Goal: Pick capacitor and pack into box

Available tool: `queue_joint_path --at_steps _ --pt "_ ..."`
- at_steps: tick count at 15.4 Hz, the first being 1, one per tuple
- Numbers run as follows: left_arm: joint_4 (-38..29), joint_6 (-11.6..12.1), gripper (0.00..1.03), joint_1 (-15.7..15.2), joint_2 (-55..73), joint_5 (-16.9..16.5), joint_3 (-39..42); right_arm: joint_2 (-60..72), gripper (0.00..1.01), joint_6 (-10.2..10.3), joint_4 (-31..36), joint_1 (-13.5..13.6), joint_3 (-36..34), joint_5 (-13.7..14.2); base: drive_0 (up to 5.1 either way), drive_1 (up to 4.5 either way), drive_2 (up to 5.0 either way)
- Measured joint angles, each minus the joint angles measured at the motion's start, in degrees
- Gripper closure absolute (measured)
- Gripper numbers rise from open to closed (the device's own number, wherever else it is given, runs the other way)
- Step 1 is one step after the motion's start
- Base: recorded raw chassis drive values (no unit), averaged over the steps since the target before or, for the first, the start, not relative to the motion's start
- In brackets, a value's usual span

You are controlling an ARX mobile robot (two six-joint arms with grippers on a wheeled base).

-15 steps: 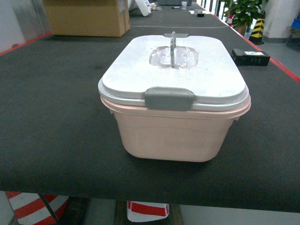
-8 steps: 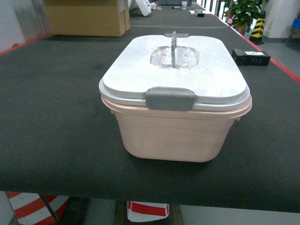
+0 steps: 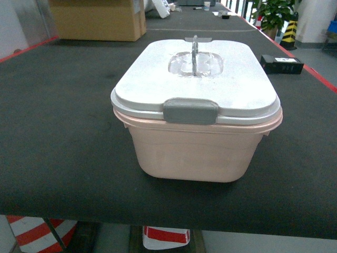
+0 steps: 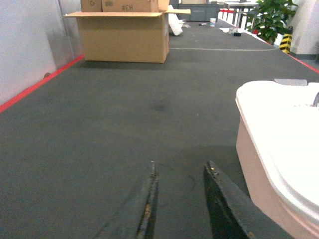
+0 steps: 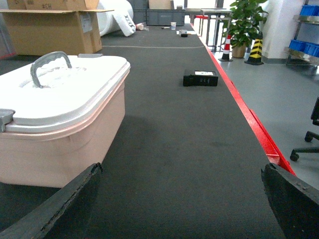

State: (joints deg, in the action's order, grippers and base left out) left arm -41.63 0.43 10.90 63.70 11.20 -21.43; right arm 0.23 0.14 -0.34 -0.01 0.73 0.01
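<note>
One pale pink box (image 3: 195, 150) with rounded corners sits mid-tabletop (image 3: 63, 137), closed by one white lid (image 3: 195, 87) with a grey clasp (image 3: 190, 110) and upright grey handle (image 3: 195, 52). One black case (image 3: 281, 64) lies well behind it to the right. The left tool (image 4: 179, 172) is slightly parted and the right tool (image 5: 182, 172) spread wide; both are empty.

box (image 3: 192, 153) – smooth pink plastic | lid (image 3: 195, 84) – matt white | table (image 3: 63, 132) – dark felt-like
</note>
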Motion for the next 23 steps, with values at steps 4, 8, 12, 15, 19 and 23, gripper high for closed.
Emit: queue_joint_path --at_steps 4,8,12,15,19,23 --pt "-0.1 -0.2 1.01 -4.0 -9.2 -3.9 9.2 0.0 0.03 0.0 0.0 0.0 0.0 0.0 0.0 0.0 0.0" --pt "3.8 -0.2 1.01 -8.4 -18.6 -9.6 14.7 0.0 0.03 0.0 0.0 0.0 0.0 0.0 0.0 0.0 0.0" --pt "9.1 -0.3 1.01 -10.8 -27.1 -11.2 18.1 0.0 0.03 0.0 0.0 0.0 0.0 0.0 0.0 0.0 0.0" --pt "10.1 -0.3 1.01 -10.8 -31.4 -11.2 20.7 0.0 0.03 0.0 0.0 0.0 0.0 0.0 0.0 0.0 0.0" --pt "17.5 -0.3 1.01 -10.8 -39.6 -11.2 20.7 0.0 0.03 0.0 0.0 0.0 0.0 0.0 0.0 0.0 0.0" --pt "23.9 -0.3 1.01 -10.8 -46.1 -11.2 20.7 0.0 0.03 0.0 0.0 0.0 0.0 0.0 0.0 0.0 0.0"
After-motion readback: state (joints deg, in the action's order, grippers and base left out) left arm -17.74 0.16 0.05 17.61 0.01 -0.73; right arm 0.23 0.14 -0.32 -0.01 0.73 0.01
